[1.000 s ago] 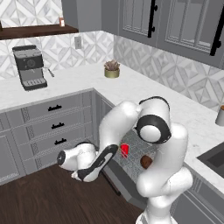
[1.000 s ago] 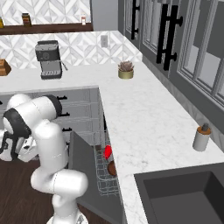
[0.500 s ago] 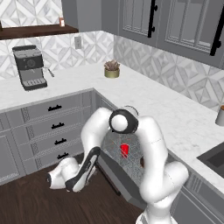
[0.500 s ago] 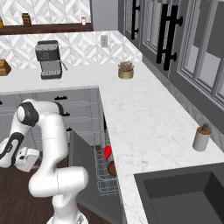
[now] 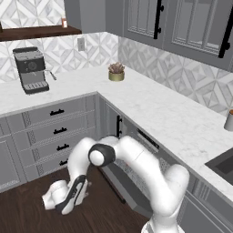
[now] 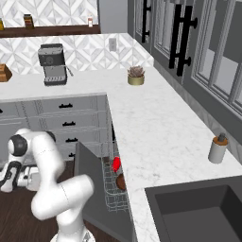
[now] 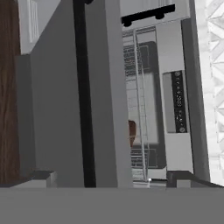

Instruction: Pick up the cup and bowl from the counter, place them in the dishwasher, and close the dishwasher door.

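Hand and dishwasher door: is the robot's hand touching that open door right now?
Apart. The left base view shows a strip of dark floor between the hand and the dishwasher door.

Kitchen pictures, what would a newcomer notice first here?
The white arm bends low to the dark wood floor, its pincer down beside the half-open dishwasher door. In the wire rack behind that door lie the red cup and the brown bowl.

Red cup [image 6: 116, 163] & dark brown bowl [image 6: 121, 181] showing in silver wire rack [image 6: 113, 196]. Dishwasher door [image 6: 94, 189] looking grey. Bench [image 6: 156, 132] showing white marble w/ faint grey veins. Floor [image 5: 27, 218] reading dark wood grain.
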